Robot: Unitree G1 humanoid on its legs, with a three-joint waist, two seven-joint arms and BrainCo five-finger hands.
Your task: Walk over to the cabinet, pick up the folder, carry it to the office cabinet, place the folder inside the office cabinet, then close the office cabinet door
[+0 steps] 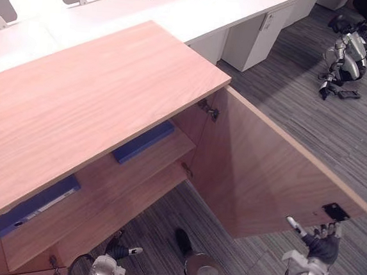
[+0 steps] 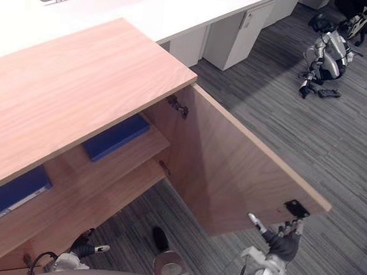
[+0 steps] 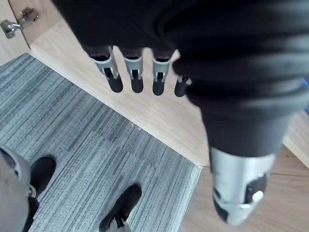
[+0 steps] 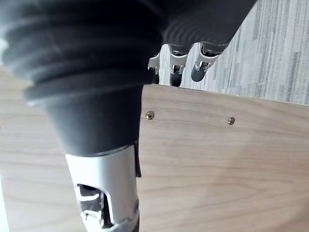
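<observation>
Left eye view: the blue folder (image 1: 143, 142) lies flat on the wooden shelf (image 1: 179, 149) inside the cabinet, with a second folder (image 1: 33, 207) further left. I judge it stiff, light board, best taken by the spine. The grained cabinet door (image 1: 263, 177) stands open.

Left wrist view: the left robot hand (image 3: 136, 72) is released and empty.

Right wrist view: the right robot hand (image 4: 200, 65) is relaxed, its fingers straight past the door's edge.

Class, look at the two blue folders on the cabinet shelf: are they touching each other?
Apart. The left eye view shows a stretch of bare shelf between the left folder and the right folder; the right eye view agrees.
</observation>
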